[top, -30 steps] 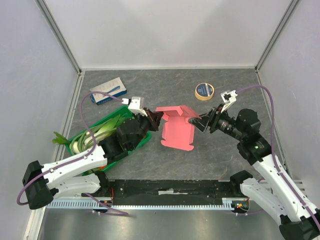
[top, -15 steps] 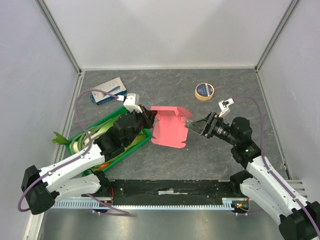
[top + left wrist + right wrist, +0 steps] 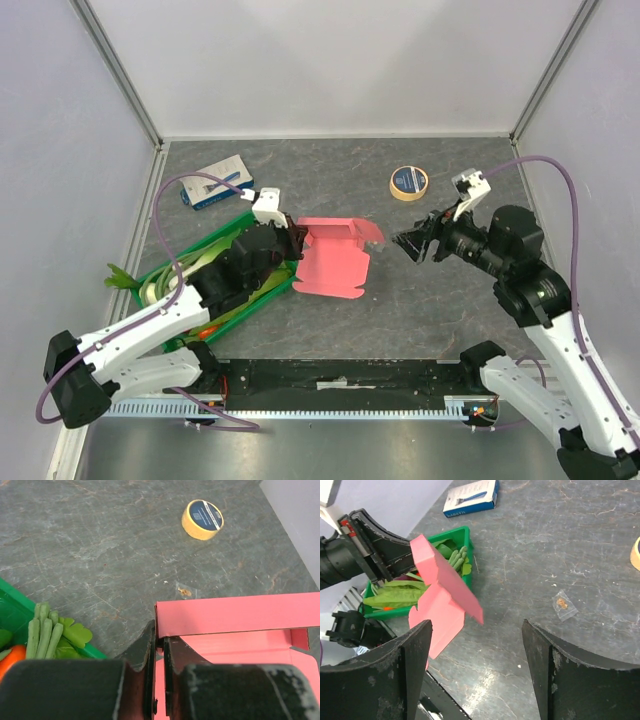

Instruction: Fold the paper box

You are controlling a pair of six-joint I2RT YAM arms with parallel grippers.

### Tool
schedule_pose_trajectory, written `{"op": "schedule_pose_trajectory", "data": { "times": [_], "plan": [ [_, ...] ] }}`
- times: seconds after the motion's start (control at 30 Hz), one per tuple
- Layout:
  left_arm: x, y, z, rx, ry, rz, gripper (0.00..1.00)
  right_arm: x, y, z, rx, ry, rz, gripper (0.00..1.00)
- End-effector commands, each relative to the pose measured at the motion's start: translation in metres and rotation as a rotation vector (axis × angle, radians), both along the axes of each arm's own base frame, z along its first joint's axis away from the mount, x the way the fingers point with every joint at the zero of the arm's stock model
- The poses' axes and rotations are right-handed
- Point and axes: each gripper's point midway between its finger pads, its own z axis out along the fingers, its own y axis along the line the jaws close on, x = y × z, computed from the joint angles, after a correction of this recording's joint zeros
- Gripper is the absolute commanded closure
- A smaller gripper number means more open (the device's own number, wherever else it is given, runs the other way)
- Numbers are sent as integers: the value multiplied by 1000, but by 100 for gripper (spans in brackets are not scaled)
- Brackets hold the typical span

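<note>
Paper box (image 3: 235, 614) in L pincer (image 3: 159, 647)

Bare table (image 3: 430, 300) lies between the paper box (image 3: 335, 262) and the right gripper (image 3: 408, 243), which stand apart. The green crate (image 3: 12, 611) crowds the box's left edge. A tape roll (image 3: 408, 183) and a blue-and-white package (image 3: 216, 182) sit farther back.

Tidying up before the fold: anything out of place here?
A small clear packet with a brown bit inside lies loose on the table between the paper box and the tape roll; it looks like stray litter.
</note>
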Motion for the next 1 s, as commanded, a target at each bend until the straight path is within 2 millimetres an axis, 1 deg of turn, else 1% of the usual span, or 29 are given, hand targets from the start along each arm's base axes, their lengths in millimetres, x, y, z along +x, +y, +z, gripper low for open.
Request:
{"op": "schedule_pose_trajectory", "data": {
  "times": [0.0,0.03,0.07,0.1,0.17,0.2,0.23,0.27,0.33,0.37,0.4,0.5,0.63,0.73,0.83,0.9,0.97],
  "plan": [
    [-5,-12,23,30,-81,-144,98,9,8,13,-95,-62,89,21],
    [-6,-14,19,41,-87,-177,98,11,12,19,-89,-89,116,23],
    [-10,-18,19,25,-84,-238,98,11,18,18,-77,-90,162,23],
    [-12,-20,18,17,-83,-274,98,0,28,19,-47,-92,262,24],
    [-18,-21,10,-15,-52,-361,98,-3,34,17,-9,-82,323,28],
    [-21,-22,10,-27,-45,-390,98,-13,40,22,19,-99,397,29],
    [-24,-22,6,-31,-34,-415,98,-19,43,15,38,-90,434,30],
    [-26,-22,5,-40,-26,-449,98,-30,45,21,75,-97,472,30],
    [-31,-24,2,-42,-18,-499,98,-49,50,23,118,-122,579,30],
    [-35,-26,2,-53,-12,-543,98,-55,49,26,125,-135,591,30],
    [-38,-27,1,-60,-3,-568,98,-57,49,24,126,-134,597,30],
    [-44,-32,9,-105,-21,-642,98,-60,50,9,113,-87,629,31],
    [-50,-37,9,-123,-8,-703,98,-60,51,-5,105,-61,640,34],
    [-52,-37,9,-129,-2,-728,98,-63,56,-9,109,-47,669,38],
    [-56,-40,10,-136,5,-769,98,-67,59,-8,118,-52,691,41],
    [-59,-42,9,-141,13,-793,98,-70,61,-2,136,-67,719,41],
    [-58,-43,9,-143,15,-796,98,-74,64,-3,146,-59,742,39]
  ]
}}
